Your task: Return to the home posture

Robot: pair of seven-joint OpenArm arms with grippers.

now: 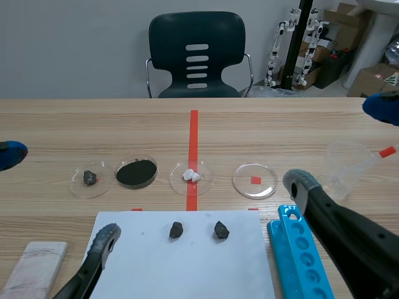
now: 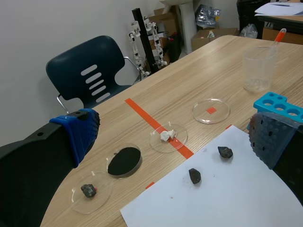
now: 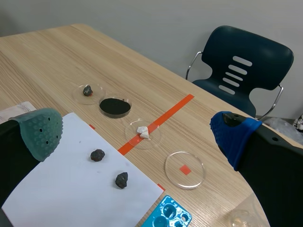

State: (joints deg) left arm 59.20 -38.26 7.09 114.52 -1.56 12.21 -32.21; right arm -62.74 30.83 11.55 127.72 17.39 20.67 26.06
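Both arms are raised at the near edge of the table. My left gripper is open with nothing between its fingers, above the near left of the table. My right gripper is open too and holds nothing, above the near right. A white paper sheet lies between the arms with two dark rocks on it. Beyond the sheet stand petri dishes in a row: one with a rock, one with black powder, one with white lumps and an empty one.
A blue tube rack lies right of the sheet, under my right arm. A clear plastic beaker with an orange-tipped pipette stands at the right. A pale block lies at the near left. A dark chair stands behind the table.
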